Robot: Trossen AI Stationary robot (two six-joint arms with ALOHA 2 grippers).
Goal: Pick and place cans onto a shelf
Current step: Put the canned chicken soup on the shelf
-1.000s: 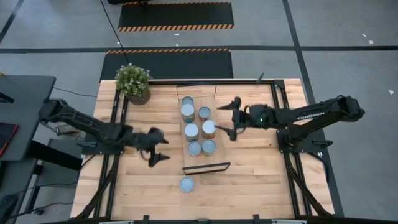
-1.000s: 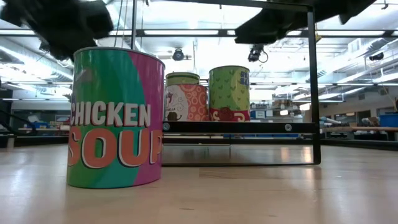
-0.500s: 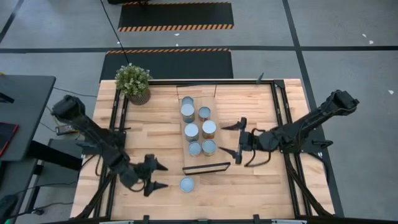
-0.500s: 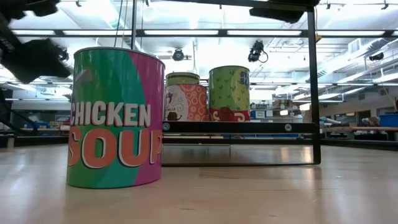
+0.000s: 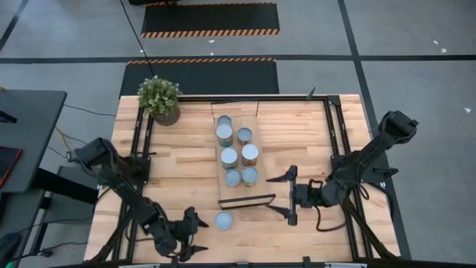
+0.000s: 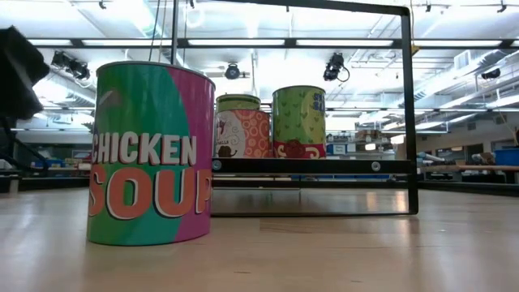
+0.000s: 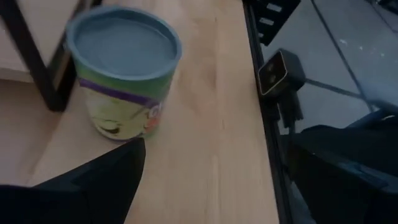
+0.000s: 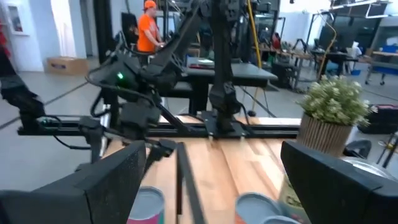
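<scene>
Left gripper: fingers spread wide, empty, low at the table's near edge. Lone can just beside it, toward the shelf, upright on the table, apart from the fingers; same can close ahead in the left wrist view. Right gripper: fingers also spread, empty, just off the shelf's near end, on the side opposite the left gripper. Seven cans standing in two rows on the shelf, beyond both grippers. Potted plant at the far corner.
</scene>
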